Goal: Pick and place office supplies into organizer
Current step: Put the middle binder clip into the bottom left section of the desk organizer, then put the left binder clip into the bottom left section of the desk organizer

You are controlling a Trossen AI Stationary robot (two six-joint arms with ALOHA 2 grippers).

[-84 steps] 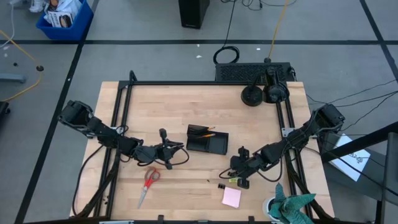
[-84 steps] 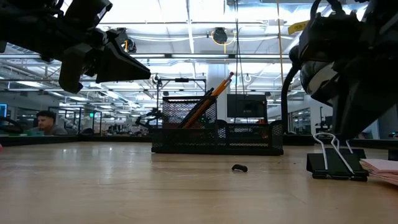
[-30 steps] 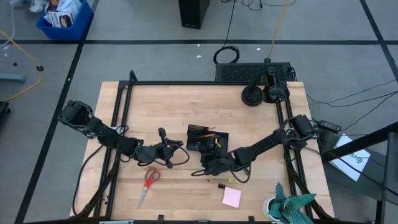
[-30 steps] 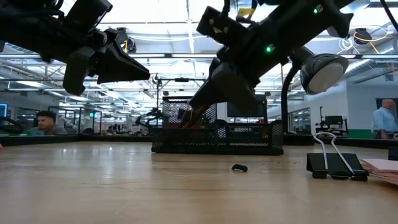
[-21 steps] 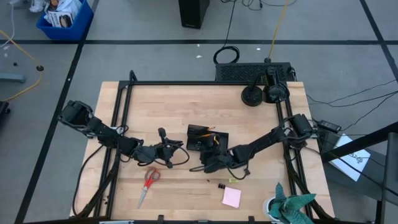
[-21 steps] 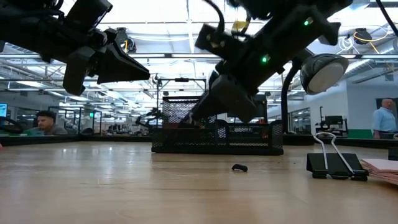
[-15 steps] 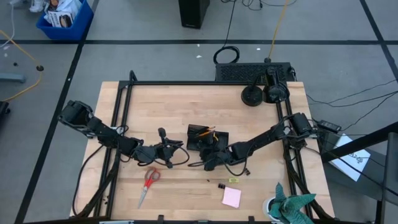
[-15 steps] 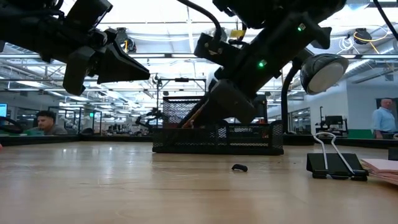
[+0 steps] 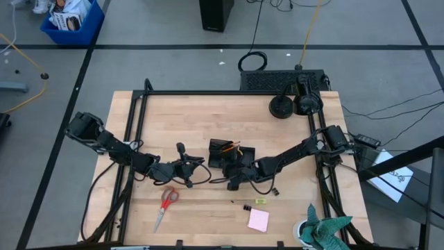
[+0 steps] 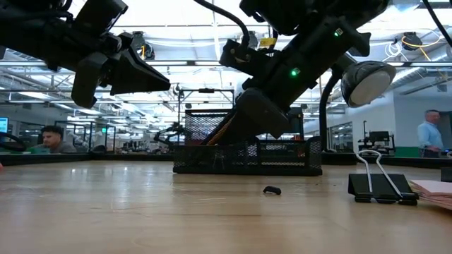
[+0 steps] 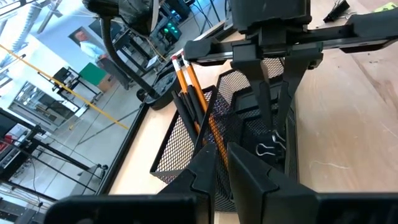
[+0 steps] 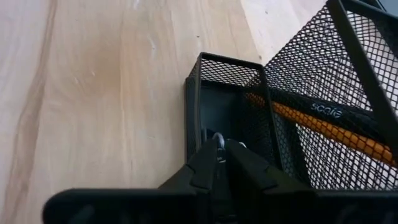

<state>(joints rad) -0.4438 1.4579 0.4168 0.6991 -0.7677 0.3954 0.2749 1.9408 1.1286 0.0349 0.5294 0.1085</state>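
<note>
Reaching from the right of the high view, the right gripper sits at mid-frame over the organizer, low at its near-left end. In the right wrist view its fingers are nearly together over a small end compartment, with the wire loop of a binder clip showing just at their tips; whether they still pinch it I cannot tell. Orange pencils lie slanted in the taller mesh section beside it. The left gripper hovers left of centre, just left of the organizer, its fingers close together and holding nothing. Scissors lie lower left on the table; a pink pad, a yellow pad and another clip lie lower centre.
</note>
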